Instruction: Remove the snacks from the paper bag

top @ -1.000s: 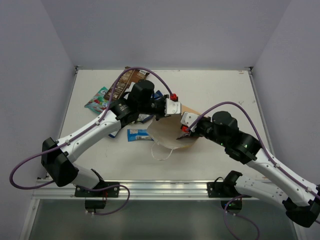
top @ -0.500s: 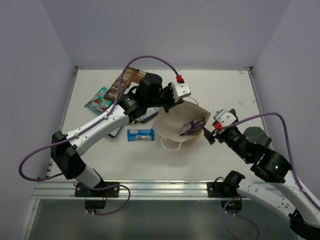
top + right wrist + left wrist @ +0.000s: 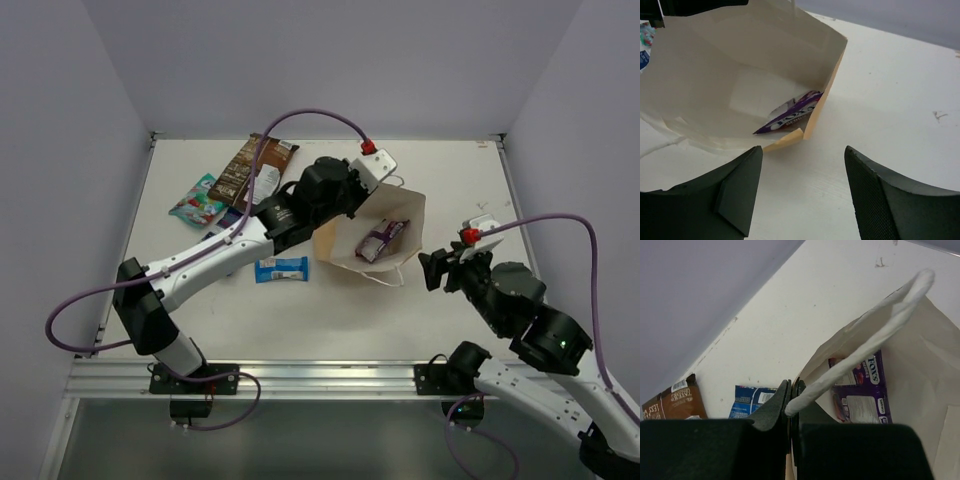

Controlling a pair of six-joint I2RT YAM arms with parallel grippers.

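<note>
The tan paper bag (image 3: 350, 240) hangs with its mouth wide open above the middle of the table. My left gripper (image 3: 338, 215) is shut on its far rim beside the white cord handle (image 3: 865, 345) and holds that rim up. A purple packet (image 3: 383, 238) lies inside the bag; it also shows in the left wrist view (image 3: 865, 390) and the right wrist view (image 3: 790, 116). My right gripper (image 3: 433, 270) is open and empty, just right of the bag's mouth (image 3: 740, 85). Out on the table lie a long brown packet (image 3: 250, 165), a teal-and-red pouch (image 3: 198, 200) and a small blue bar wrapper (image 3: 281, 268).
A blue packet (image 3: 752, 400) lies under my left arm, mostly hidden in the top view. The bag's second cord handle (image 3: 385, 278) hangs in the air toward the front. Bare table (image 3: 450, 180) lies right of the bag. Walls close in the back and both sides.
My right gripper has pulled back out of the bag to the right. My left gripper has raised the bag's rim and carried it back.
</note>
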